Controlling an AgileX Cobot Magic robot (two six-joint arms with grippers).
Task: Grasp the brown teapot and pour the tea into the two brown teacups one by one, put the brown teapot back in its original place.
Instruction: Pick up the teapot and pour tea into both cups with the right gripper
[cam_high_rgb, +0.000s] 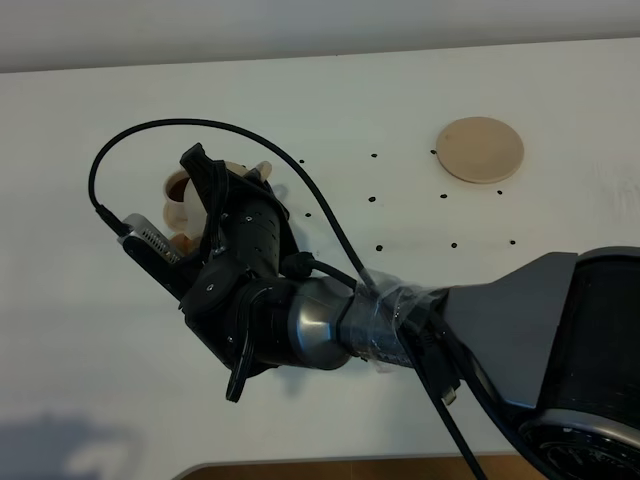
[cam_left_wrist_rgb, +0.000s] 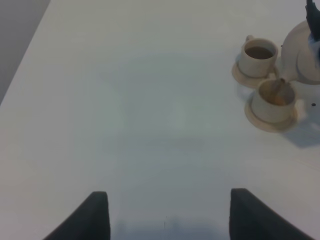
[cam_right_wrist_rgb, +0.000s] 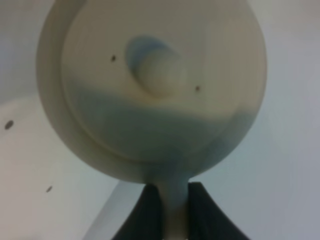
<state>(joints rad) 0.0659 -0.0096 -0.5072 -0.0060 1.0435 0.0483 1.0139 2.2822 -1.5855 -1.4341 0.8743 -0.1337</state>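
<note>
1. Brown teapot held aloft at left of bench, tilted, spout over the nearer of the two brown teacups; tea stream visible running into it. Farther teacup already shows dark liquid.
2. Right fingers clamped tight on the loop handle, pot hanging from that single hold. Left fingers spread wide, holding nothing, over bare bench.
3. Handling judgement: clay, rigid, brittle, likely smooth; part-full so weight shifts on tilting. Lid with knob loose-seated perhaps; steep tilt risks it dropping.
4. Handle judged the only sound grip point; body too round.
5. Original place sits vacant, far right; set-down there calls for a gentle landing.
</note>
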